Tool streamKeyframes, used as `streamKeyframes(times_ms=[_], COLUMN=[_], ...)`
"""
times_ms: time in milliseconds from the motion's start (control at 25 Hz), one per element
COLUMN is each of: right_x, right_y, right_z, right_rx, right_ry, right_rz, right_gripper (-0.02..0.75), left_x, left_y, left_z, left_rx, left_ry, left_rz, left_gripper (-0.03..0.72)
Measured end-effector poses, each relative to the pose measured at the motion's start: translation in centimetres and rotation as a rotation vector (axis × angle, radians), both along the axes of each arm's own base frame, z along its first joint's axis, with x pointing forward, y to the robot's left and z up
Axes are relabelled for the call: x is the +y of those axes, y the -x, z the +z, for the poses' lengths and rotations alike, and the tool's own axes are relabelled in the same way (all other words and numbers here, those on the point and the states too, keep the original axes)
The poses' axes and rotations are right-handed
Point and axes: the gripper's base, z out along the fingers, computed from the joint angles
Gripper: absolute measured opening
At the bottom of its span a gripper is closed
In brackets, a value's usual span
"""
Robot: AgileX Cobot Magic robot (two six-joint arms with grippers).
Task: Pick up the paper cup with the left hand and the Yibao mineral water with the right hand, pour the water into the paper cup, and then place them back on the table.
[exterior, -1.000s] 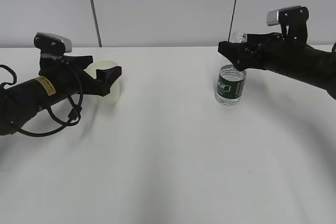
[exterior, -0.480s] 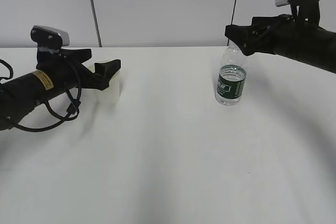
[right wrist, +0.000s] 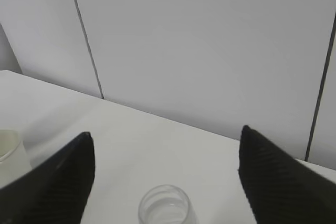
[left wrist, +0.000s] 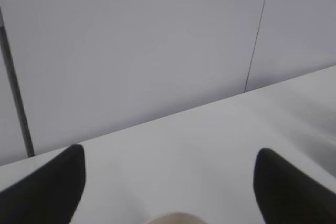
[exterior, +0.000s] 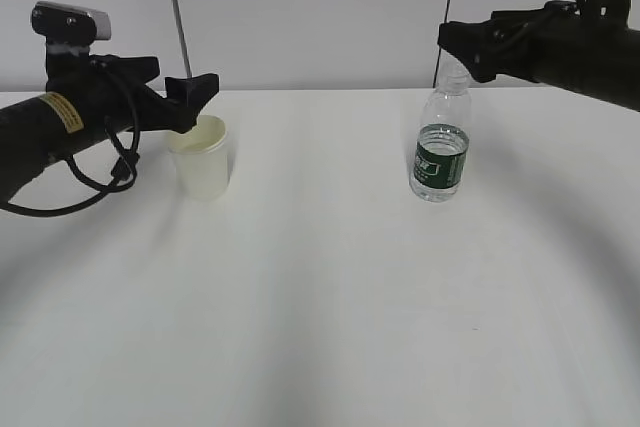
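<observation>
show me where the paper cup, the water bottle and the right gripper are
paper cup [exterior: 204,165], exterior view, front wall.
water bottle [exterior: 438,161], exterior view, green label.
right gripper [right wrist: 165,169], right wrist view, gap between open fingertips.

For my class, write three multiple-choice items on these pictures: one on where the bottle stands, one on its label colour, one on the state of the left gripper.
1. The Yibao mineral water stands
A. to the right of the paper cup, as the exterior view shows it
B. inside the cup
C. on its side

2. Its label is
A. red
B. dark green
C. yellow

3. The left hand is
A. shut on the cup
B. open, above the cup
C. out of view

Answers:
1 A, both upright and apart on the table.
2 B, green band.
3 B, fingers spread, nothing held.
</observation>
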Motion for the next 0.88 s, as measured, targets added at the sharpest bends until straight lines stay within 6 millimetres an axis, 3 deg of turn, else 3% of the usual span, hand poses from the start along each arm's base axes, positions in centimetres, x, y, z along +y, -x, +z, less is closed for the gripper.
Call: streamKeyframes(times_ms=[360,480,520,880], right_x=[-0.4,-0.4,-0.4,-1.5], right_y=[0.5,0.5,1.2,2.7], right_z=[2.9,2.9,4.5,7.0], right_rx=[0.044,0.044,0.041,0.084], right_ry=[0.054,0.054,0.040,0.071], right_rz=[-0.039,-0.039,-0.045,-0.176], right_gripper=[0.595,0.595,0.595,0.594], left_x=[1.0,1.4,1.6,2.7], left_y=[0.9,1.3,1.5,3.2], left_z=[3.5,4.2,4.6,7.9], left_rx=[0.090,0.144,0.158,0.198], left_ry=[-0.040,-0.052,-0.055,-0.090], left_rz=[0.094,0.137,0.153,0.247], left_gripper=[0.591,0.591,0.591,0.591])
